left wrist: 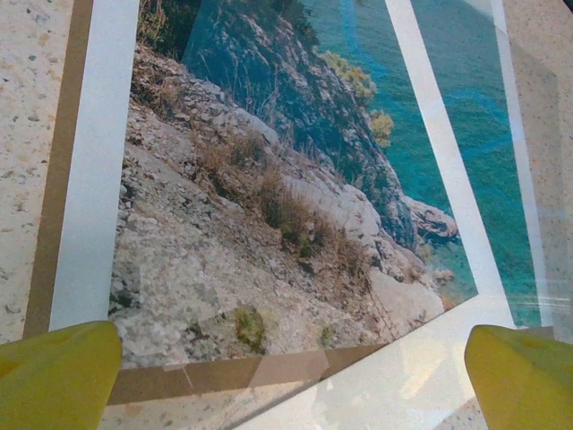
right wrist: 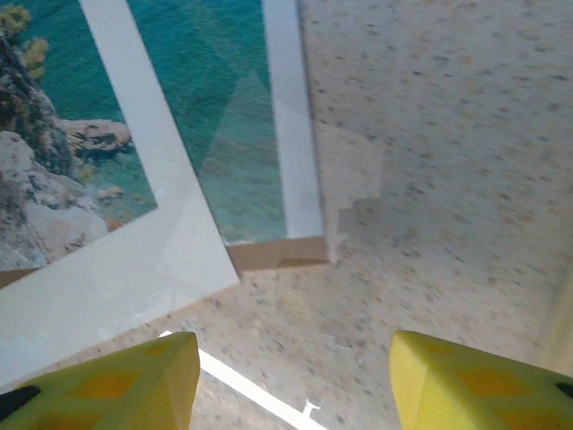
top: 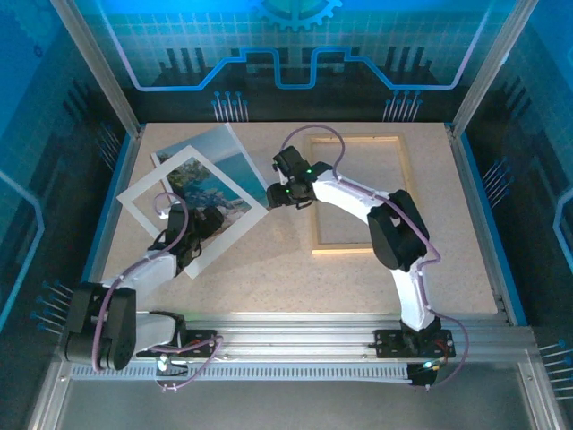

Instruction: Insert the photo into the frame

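Observation:
The photo, a coast print with turquoise sea and pale rocks, lies at the table's back left, skewed. A white mat border lies across it and a brown backing board peeks out beneath. The light wooden frame lies flat to the right, apart from the photo. My left gripper hovers open over the photo's rocky lower part; its yellow fingertips hold nothing. My right gripper stands open between the stack's right corner and the frame, above bare table, with the photo's sea corner just ahead.
A clear glossy sheet appears to lie over the stack, its edge past the mat. The speckled tabletop is ringed by blue side rails and an aluminium bar at the near edge. The right arm's elbow hangs over the frame's lower right.

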Robot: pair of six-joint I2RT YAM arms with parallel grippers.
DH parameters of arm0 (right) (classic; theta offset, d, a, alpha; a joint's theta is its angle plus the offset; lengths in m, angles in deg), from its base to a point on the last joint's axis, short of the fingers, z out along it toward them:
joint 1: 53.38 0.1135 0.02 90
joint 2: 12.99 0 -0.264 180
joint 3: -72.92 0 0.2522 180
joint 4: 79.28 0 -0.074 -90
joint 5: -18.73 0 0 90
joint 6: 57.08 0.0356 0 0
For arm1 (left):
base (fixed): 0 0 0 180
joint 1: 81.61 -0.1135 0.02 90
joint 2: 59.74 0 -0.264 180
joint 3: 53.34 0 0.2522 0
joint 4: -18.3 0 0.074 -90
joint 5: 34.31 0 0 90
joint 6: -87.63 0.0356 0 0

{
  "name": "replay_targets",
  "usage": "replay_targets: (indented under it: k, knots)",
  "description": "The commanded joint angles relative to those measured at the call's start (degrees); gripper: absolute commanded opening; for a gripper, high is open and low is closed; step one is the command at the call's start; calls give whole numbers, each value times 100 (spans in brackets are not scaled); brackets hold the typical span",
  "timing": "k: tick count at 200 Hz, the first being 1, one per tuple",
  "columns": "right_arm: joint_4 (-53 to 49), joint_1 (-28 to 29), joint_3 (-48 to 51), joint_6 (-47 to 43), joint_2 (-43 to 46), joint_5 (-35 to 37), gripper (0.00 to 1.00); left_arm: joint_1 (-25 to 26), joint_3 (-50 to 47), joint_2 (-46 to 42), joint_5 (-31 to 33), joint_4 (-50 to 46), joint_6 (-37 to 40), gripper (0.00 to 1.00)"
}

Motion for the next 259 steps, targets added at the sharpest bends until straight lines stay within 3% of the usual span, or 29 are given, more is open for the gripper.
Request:
replay_targets:
  k: [1, 78, 129, 259]
  knots:
    - [43, 55, -259, -61, -274, -374, 59, -144, -36, 316, -202, 298, -138, 99]
    - [-45, -23, -54, 108, -633, 63, 61, -389, 55, 1215, -655, 646, -250, 99]
    - [-27, -33, 117, 164, -661, 453, 70, -387, 85, 1226, -635, 638, -225, 99]
    - [552, 109, 376, 340, -654, -529, 70, -387, 118, 1304, -739, 638, -217, 99]
